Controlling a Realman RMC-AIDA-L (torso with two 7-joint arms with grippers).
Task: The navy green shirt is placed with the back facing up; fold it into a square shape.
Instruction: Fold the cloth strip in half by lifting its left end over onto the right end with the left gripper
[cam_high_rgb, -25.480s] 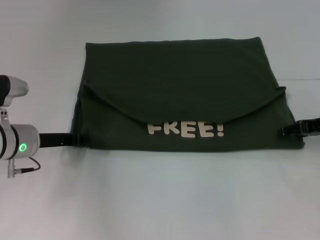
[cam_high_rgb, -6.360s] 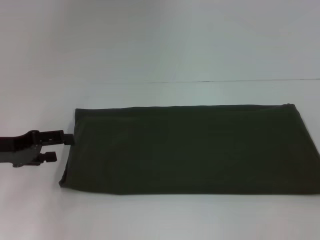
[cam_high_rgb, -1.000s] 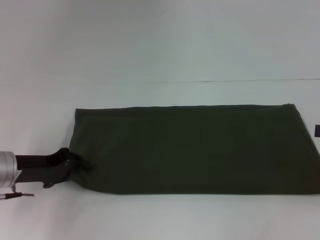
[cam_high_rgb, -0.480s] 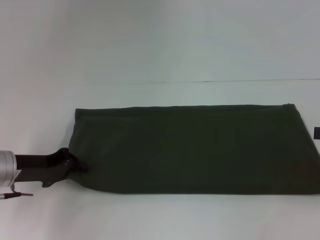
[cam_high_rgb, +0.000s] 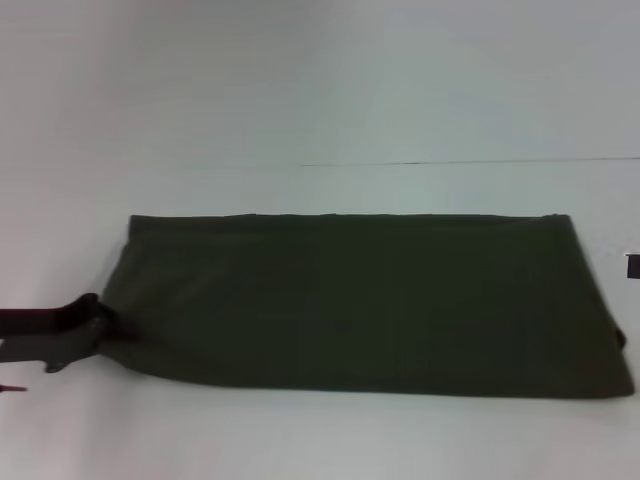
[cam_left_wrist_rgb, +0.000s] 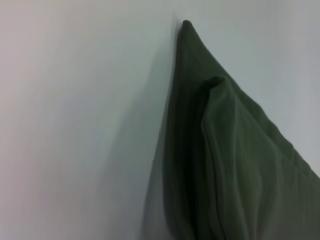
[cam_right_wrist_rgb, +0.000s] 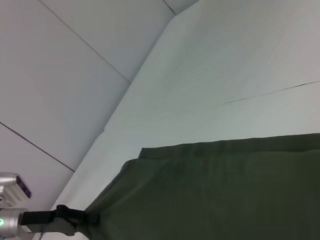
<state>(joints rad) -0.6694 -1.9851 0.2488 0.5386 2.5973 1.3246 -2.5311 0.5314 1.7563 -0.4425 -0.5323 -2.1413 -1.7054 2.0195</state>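
Note:
The navy green shirt (cam_high_rgb: 360, 300) lies folded into a long, flat band across the white table, with no print showing. My left gripper (cam_high_rgb: 103, 325) is at the band's front-left corner, shut on the fabric there, which puckers around it. The left wrist view shows that corner of the shirt (cam_left_wrist_rgb: 235, 165) bunched into ridges close to the camera. The right wrist view shows the shirt (cam_right_wrist_rgb: 225, 195) from the right, with the left gripper (cam_right_wrist_rgb: 92, 218) at its far end. Only a small dark piece of my right gripper (cam_high_rgb: 633, 265) shows at the right edge, just off the band's right end.
The white table (cam_high_rgb: 300, 440) runs all round the shirt. A thin seam (cam_high_rgb: 470, 161) crosses the table behind the shirt. Pale wall panels (cam_right_wrist_rgb: 75, 75) stand beyond the table's far side.
The whole band of shirt has slid to the left, and my left gripper has moved left with the corner in it. The right gripper has risen and moved sideways.

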